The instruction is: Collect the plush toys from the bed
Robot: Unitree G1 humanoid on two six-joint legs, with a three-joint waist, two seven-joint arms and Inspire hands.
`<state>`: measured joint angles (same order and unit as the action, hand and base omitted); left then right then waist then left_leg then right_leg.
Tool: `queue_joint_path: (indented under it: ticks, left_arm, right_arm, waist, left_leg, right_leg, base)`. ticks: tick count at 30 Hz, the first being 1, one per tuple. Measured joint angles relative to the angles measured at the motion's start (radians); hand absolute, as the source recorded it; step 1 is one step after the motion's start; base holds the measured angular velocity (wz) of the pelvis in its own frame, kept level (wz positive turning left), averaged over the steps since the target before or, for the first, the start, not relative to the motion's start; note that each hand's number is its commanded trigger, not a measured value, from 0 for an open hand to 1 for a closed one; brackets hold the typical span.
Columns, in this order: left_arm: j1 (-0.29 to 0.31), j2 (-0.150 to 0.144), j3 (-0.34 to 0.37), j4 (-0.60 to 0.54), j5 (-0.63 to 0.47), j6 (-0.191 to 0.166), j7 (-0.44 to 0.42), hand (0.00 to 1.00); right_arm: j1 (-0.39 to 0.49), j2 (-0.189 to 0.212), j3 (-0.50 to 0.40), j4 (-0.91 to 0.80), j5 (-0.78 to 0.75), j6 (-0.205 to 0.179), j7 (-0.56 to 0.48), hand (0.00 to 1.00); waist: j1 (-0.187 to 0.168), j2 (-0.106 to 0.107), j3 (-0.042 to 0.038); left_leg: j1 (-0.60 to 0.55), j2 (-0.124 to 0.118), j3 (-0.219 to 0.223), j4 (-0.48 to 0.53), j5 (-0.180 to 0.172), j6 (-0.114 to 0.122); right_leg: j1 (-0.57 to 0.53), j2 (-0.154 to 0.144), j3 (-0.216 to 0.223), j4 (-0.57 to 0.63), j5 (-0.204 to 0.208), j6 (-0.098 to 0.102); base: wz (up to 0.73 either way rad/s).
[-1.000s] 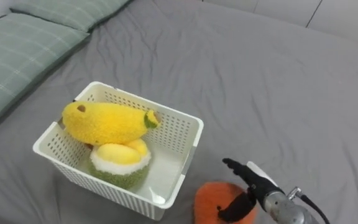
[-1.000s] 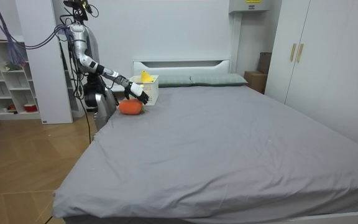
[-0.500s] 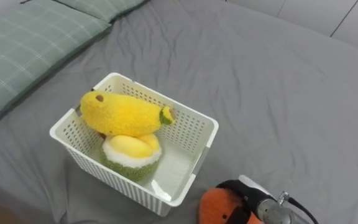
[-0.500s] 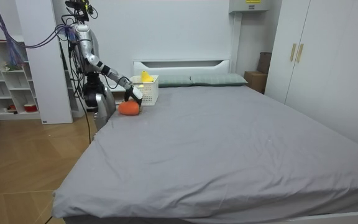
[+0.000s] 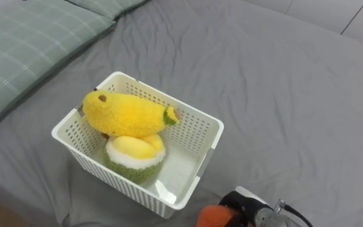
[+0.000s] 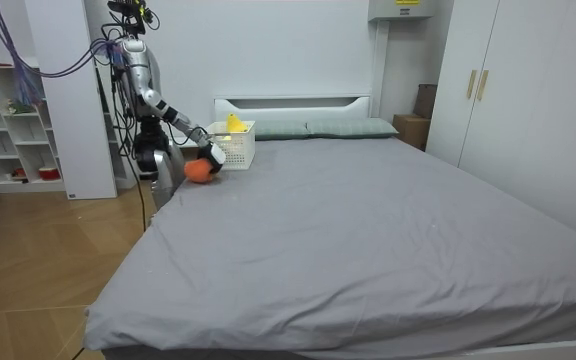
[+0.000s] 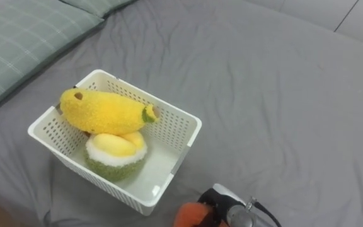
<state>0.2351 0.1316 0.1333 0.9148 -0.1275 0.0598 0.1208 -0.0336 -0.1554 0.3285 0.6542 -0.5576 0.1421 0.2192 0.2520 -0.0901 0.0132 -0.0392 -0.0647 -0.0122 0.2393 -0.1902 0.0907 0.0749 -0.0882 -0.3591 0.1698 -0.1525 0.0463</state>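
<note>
At the lower edge of my eye views, my right hand (image 5: 243, 205) has its dark fingers curled over the orange plush toy (image 5: 210, 216), gripping it on the grey bed (image 5: 282, 94) just beside the near corner of the white basket (image 5: 191, 116). Two toys already lie in that basket: a yellow plush (image 5: 125, 113) resting across a green-and-white round plush (image 5: 134, 159). I judge the job mostly done. What remains is lifting the orange one over the rim and letting it drop inside.

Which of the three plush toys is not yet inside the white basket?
The orange toy, gripped by the right hand beside the basket. The yellow toy and the green-and-white toy already lie inside it.
</note>
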Motion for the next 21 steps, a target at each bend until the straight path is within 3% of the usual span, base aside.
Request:
queue_joint_path:
  ticks: [5, 13, 17, 21]
  left_arm:
    - [-0.004, -0.001, 0.007, -0.001, 0.003, 0.000, 0.002, 0.00]
    - [0.019, 0.012, 0.081, 0.017, 0.000, -0.024, 0.005, 0.00]
    - [0.031, 0.012, 0.103, 0.018, 0.005, -0.025, 0.005, 0.00]
    - [0.023, 0.015, 0.104, 0.017, 0.001, -0.028, 0.005, 0.00]
  right_arm:
    - [0.000, -0.005, -0.040, -0.036, 0.001, -0.005, -0.042, 1.00]
    - [-0.002, -0.117, -0.221, -0.375, 0.038, -0.061, -0.124, 1.00]
    - [-0.002, -0.137, -0.308, -0.526, 0.043, -0.066, -0.161, 1.00]
    - [-0.003, -0.173, -0.325, -0.634, 0.062, -0.065, -0.178, 1.00]
  waist:
    - [-0.005, 0.009, 0.0043]
    - [-0.063, 0.009, 0.0015]
    - [-0.085, 0.009, 0.0006]
    - [-0.086, 0.011, -0.0004]
  left_leg:
    - [0.014, 0.000, -0.001, -0.001, -0.001, 0.000]
    - [0.017, 0.001, 0.009, -0.003, 0.002, 0.001]
    - [0.035, 0.002, 0.016, -0.012, 0.002, 0.001]
    - [0.048, 0.003, 0.023, -0.019, 0.002, 0.002]
  right_leg:
    - [0.014, 0.000, 0.000, -0.001, 0.000, 0.000]
    - [0.014, -0.002, 0.001, 0.000, 0.000, 0.000]
    - [0.023, -0.001, 0.007, 0.000, 0.000, 0.000]
    - [0.030, -0.001, 0.013, 0.002, 0.000, 0.001]
  base:
    - [0.00]
    - [0.00]
    - [-0.07]
    - [-0.09]
